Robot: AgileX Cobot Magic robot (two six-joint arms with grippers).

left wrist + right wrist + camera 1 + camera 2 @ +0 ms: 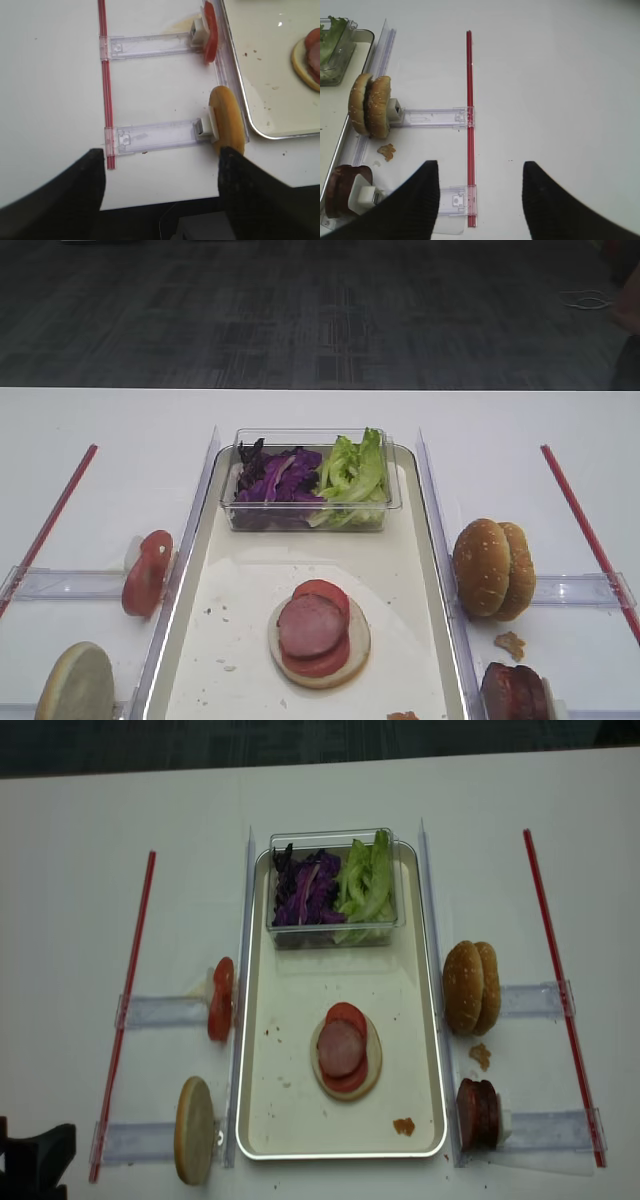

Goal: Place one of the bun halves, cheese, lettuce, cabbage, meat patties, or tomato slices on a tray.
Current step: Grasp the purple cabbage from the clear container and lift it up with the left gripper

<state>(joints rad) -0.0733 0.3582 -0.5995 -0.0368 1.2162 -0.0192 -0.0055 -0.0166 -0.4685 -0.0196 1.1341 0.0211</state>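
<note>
Meat patties [515,692] — frame-cropped

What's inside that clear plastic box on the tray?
The clear box holds purple cabbage on the left and frilly green lettuce on the right. Anything beneath the leaves is hidden.

Jaws apart; bun halves [370,105] upright beside tray [347,122].

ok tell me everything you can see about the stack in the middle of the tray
The stack lies flat on the cream tray, toward its near end and roughly centred. At the bottom is a round bun half, pale cut face up. On it lie red tomato slices, showing at the far and near edges, and a pinkish-brown meat patty on top. Neither gripper touches it.
</note>
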